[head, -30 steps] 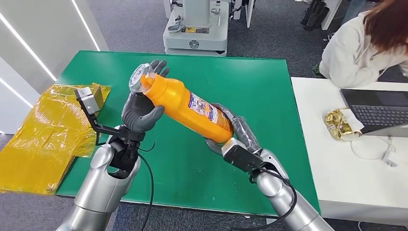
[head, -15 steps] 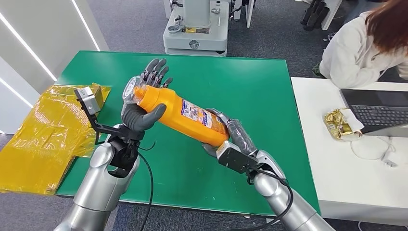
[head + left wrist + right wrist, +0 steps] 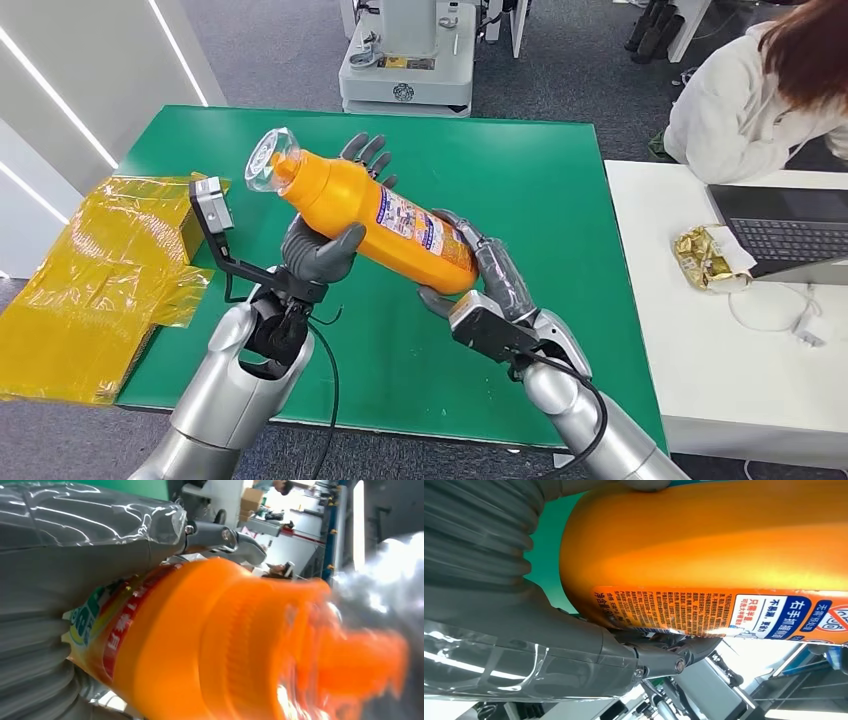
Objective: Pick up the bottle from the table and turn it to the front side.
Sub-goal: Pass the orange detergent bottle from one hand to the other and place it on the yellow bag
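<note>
An orange bottle [image 3: 370, 215] with a clear cap [image 3: 268, 160] and a blue-and-white text label hangs tilted above the green table [image 3: 560, 180], cap end up toward the far left. My left hand [image 3: 325, 245] is open around its upper body, thumb in front and fingers behind. Around the bottle's base closes my right hand [image 3: 480, 275]. The left wrist view has the bottle's orange shoulder [image 3: 240, 640] close up and blurred. In the right wrist view the label [image 3: 724, 612] faces the camera beside my fingers [image 3: 574, 645].
A crumpled yellow plastic bag [image 3: 95, 280] lies over the table's left edge. A white table [image 3: 720, 380] on the right carries a laptop [image 3: 785, 230] and a gold wrapper [image 3: 710, 258], with a person [image 3: 760, 90] seated behind it. A white machine base [image 3: 405, 70] stands beyond the table.
My left hand has slid from the bottle's neck down to its upper body and moved right. The cap end has risen and the bottle has turned a little in the grip.
</note>
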`<state>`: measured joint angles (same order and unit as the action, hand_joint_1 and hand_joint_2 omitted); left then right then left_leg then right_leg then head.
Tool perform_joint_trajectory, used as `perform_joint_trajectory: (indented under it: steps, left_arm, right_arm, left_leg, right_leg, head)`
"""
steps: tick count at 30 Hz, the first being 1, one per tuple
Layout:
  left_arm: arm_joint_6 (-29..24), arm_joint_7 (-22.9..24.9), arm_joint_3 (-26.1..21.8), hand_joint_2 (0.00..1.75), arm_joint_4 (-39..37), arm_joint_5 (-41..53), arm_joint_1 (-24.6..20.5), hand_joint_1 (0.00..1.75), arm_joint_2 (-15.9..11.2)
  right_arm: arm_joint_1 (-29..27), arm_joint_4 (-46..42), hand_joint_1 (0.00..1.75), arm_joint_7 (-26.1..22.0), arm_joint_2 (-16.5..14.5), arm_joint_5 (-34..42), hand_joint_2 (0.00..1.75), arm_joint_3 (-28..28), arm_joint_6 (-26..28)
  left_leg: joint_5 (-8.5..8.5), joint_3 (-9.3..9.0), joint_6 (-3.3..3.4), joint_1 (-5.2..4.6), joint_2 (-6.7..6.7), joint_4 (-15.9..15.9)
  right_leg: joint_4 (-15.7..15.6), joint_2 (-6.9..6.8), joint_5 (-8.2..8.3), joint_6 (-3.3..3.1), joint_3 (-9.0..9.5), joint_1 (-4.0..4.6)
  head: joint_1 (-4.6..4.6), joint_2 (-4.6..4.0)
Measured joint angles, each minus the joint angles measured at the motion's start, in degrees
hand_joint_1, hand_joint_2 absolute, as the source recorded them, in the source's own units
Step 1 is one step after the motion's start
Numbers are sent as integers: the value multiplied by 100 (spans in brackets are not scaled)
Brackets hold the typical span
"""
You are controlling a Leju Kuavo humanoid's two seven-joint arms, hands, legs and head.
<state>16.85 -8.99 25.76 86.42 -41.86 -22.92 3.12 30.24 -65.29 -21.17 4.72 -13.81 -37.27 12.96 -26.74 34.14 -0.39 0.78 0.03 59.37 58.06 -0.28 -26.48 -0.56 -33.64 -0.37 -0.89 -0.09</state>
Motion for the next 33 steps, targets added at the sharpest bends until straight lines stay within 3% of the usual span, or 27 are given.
perform_joint_trajectory:
  steps: [16, 22, 33]
  left_arm:
    - [-93, -25, 37, 175, 2, 82, -7, 0, 102]
    - [-662, -367, 35, 175, 42, 486, -13, 0, 147]
    - [-1621, -960, -26, 175, 369, 1288, -13, 0, 186]
  right_arm:
    - [-32, -67, 173, 29, -131, 12, 175, 17, -7]
    - [-29, -22, 160, 209, -232, -209, 175, 13, -16]
    - [-20, 266, 153, 238, -350, -233, 175, 96, -226]
  left_leg:
    - [0, 0, 0, 0, 0, 0]
    - [0, 0, 0, 0, -1, 0]
    - [0, 3, 0, 0, -1, 0]
  right_leg:
    - [0, 0, 0, 0, 0, 0]
    - [0, -2, 0, 0, 0, 0]
    - [0, -2, 0, 0, 0, 0]
  head:
    - [-1, 0]
    - [-1, 0]
    - [1, 0]
